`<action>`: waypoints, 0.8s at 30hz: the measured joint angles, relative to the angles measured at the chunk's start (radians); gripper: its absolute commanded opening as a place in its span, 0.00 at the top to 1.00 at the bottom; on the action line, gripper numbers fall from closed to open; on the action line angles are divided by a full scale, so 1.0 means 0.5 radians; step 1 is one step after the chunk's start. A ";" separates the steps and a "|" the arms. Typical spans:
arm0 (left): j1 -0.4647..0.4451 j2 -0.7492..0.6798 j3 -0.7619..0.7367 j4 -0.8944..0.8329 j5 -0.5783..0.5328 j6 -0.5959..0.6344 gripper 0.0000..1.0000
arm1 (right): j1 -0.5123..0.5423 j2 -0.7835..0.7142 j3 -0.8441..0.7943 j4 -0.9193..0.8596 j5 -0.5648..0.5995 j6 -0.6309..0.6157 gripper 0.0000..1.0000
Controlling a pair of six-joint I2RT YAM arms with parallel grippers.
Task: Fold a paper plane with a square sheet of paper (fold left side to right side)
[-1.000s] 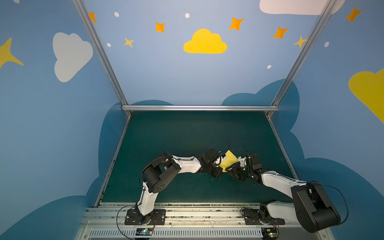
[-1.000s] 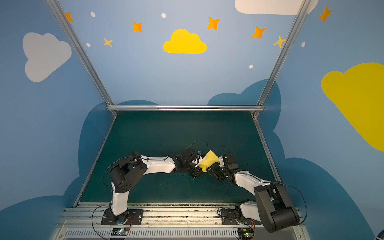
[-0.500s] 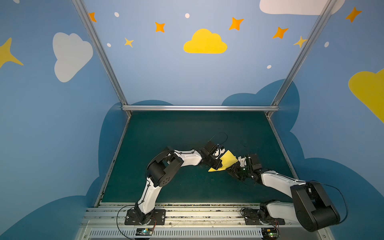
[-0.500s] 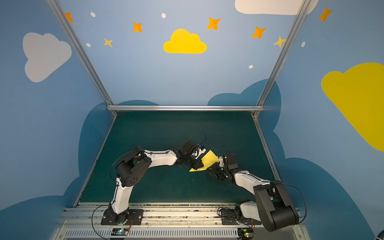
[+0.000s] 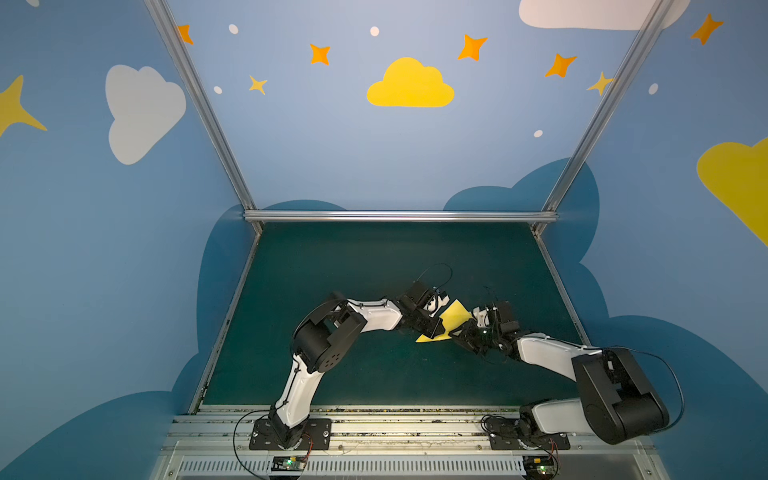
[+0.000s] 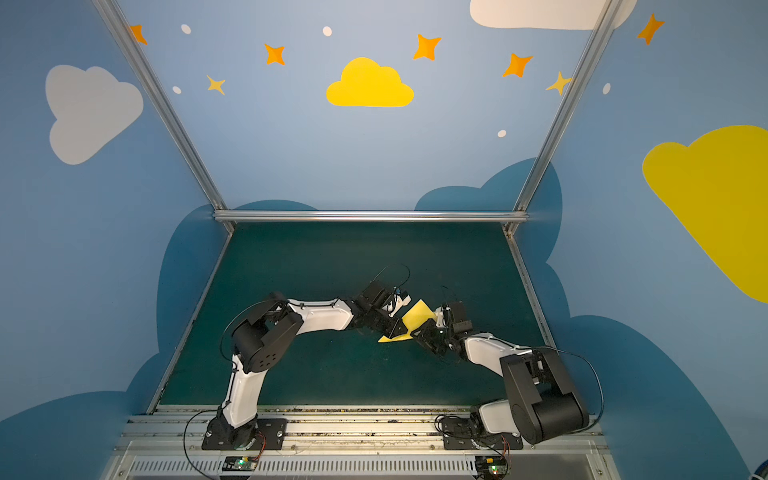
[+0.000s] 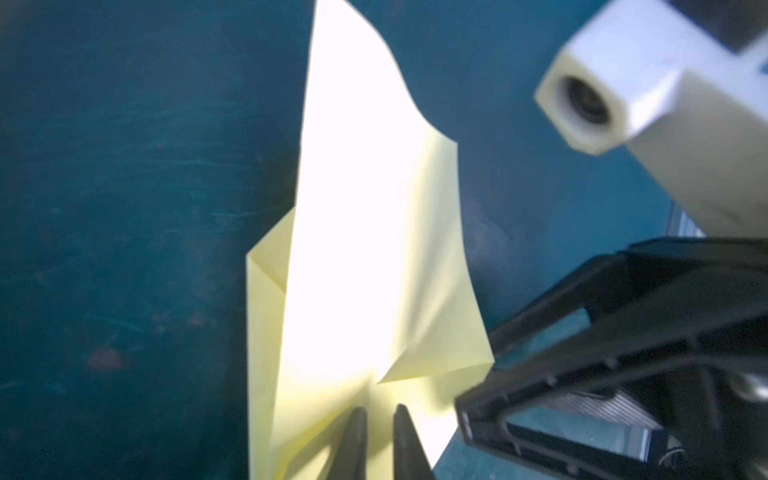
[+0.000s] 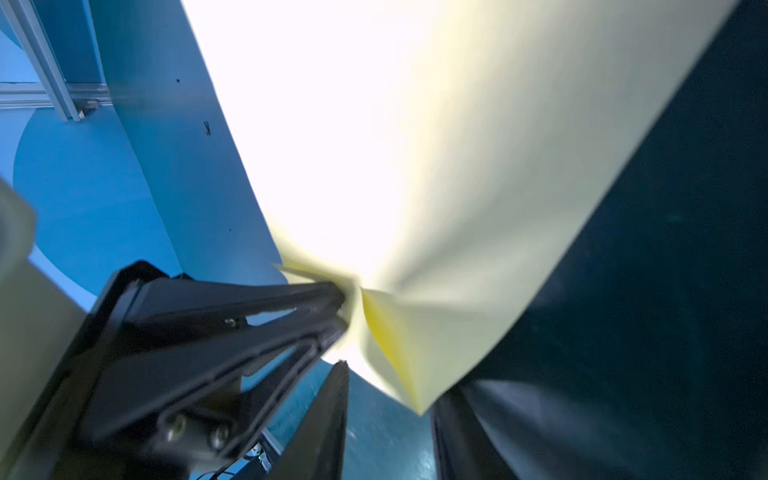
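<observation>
Left wrist view: left gripper [image 7: 380,419] has its fingers slightly apart at the partly folded yellow paper [image 7: 365,249], over the mat [image 7: 124,208] between both arms. The right gripper [image 8: 390,386] spreads its fingers around a corner. Fold seems underway; next I must grip that corner and align edges.

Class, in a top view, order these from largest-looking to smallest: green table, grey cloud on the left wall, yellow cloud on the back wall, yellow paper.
1. green table
2. grey cloud
3. yellow cloud
4. paper, partly hidden, yet clearly smallest

Blue walls [image 5: 332,158] — painted clouds [image 5: 410,85], orange stars [image 5: 320,54], aluminium frame [image 5: 399,215], dark green floor [image 5: 374,257].
</observation>
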 measured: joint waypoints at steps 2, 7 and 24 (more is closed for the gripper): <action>-0.004 -0.040 -0.040 0.005 0.010 -0.018 0.66 | 0.000 0.001 0.002 -0.002 0.005 0.002 0.68; -0.004 -0.171 -0.177 -0.009 -0.014 -0.078 0.68 | -0.001 -0.147 -0.072 -0.067 0.061 0.017 0.64; 0.040 -0.228 -0.332 0.027 -0.085 -0.180 0.95 | 0.225 -0.254 0.006 -0.343 0.071 -0.053 0.97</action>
